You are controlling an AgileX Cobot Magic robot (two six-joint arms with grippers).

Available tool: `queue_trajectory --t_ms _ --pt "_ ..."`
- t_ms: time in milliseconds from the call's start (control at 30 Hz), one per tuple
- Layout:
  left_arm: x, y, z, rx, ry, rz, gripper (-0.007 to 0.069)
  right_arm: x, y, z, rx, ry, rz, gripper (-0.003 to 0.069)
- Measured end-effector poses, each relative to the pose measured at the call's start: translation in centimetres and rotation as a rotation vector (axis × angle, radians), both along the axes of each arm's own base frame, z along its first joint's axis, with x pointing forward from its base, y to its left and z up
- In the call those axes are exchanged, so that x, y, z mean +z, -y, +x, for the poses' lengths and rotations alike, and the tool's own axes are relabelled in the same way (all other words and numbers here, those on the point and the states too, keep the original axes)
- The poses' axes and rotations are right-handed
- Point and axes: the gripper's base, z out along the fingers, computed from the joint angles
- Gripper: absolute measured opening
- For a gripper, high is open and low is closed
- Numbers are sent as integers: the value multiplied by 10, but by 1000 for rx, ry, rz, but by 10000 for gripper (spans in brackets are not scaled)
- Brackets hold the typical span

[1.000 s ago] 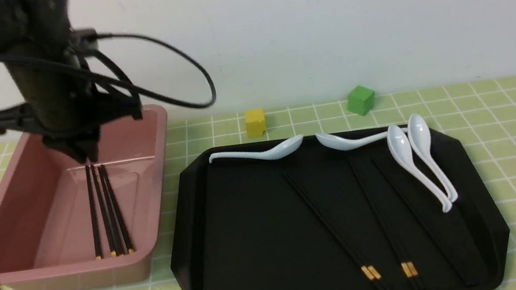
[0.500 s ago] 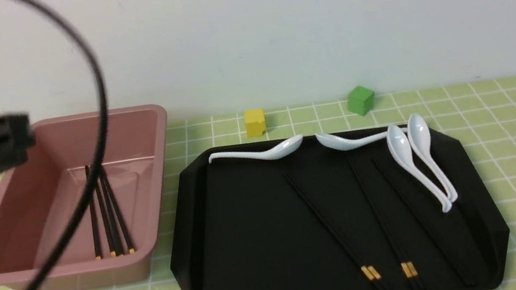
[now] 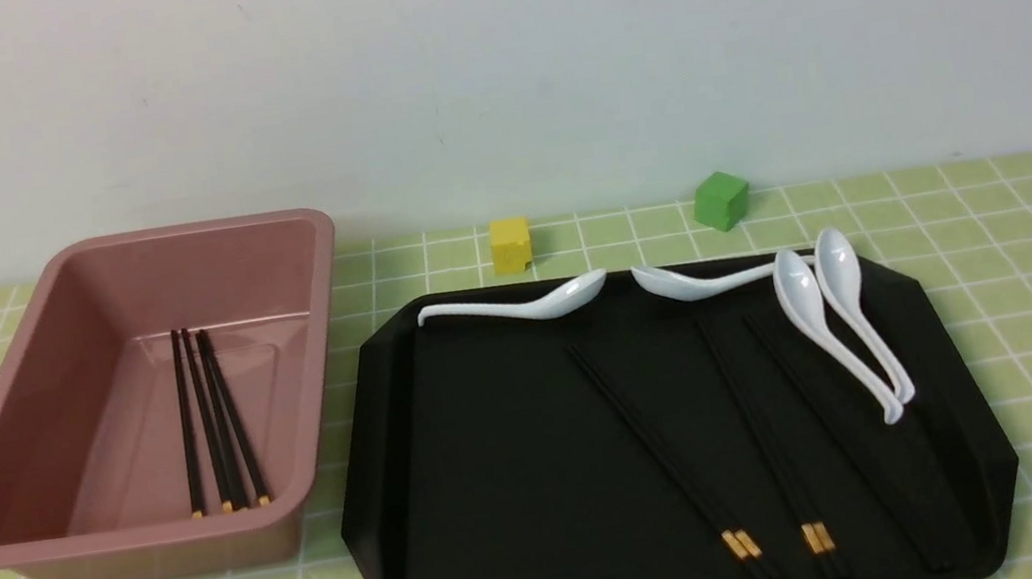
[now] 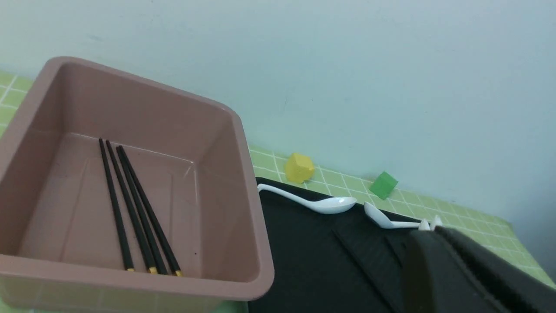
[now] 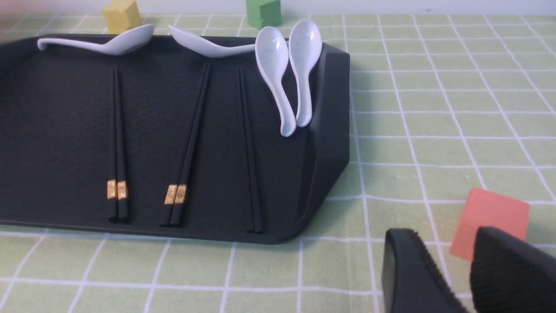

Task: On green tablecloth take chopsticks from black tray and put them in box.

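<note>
**Left arm pulled back from the box, sticks left on the tray**

Gone from above the box (image 3: 325, 256), the left gripper (image 4: 434, 243) now shows only at the front view's lower-left edge, jaws shut and empty. The right gripper (image 5: 443, 243) sits with jaws apart, holding nothing.

Four chopsticks (image 3: 210, 423) lie in the box at centre-left. The black tray (image 3: 503, 483), centre-right, holds two banded pairs (image 3: 668, 460) and one more dark stick or pair, its band unseen. Also there: four spoons (image 3: 519, 307) and three cubes (image 3: 511, 244).

The sticks look light, stiff and slick, so I judge a pinch at mid-length best.
</note>
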Motion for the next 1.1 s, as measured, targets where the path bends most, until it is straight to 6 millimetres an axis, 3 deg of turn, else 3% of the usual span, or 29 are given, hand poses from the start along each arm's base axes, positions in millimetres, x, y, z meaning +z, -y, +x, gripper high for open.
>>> queue_trajectory --t_ms 733,933,1100 --pt "-5 0 -1 -2 -11 -13 -13 0 0 0 0 0 0 240" --pt "-31 -5 -14 16 12 18 -13 0 0 0 0 0 0 240" --pt "-88 -14 -21 129 -47 86 -12 0 0 0 0 0 0 240"
